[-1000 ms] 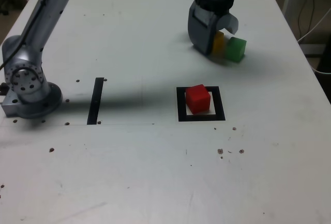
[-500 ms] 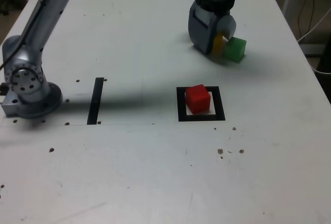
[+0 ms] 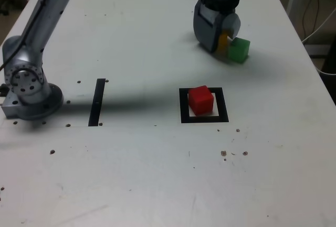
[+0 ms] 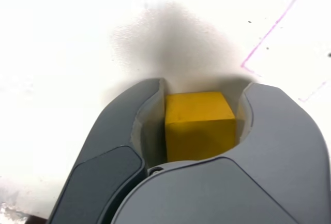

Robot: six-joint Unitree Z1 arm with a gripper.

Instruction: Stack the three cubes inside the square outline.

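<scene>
Jaws newly narrowed — I am clasping the yellow cube (image 4: pixel 200 125) between them, likely readying its stacking on the red cube (image 3: pixel 201 100) beyond.

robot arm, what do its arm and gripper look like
The arm is silvery grey, with small dark round fasteners on its rounded joints and a black cable along it. The gripper is matte grey, with thick, curved jaws hollowed on their inner sides.

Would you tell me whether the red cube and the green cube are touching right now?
Apart: the exterior view shows bare table between the red cube and the green cube.
</scene>
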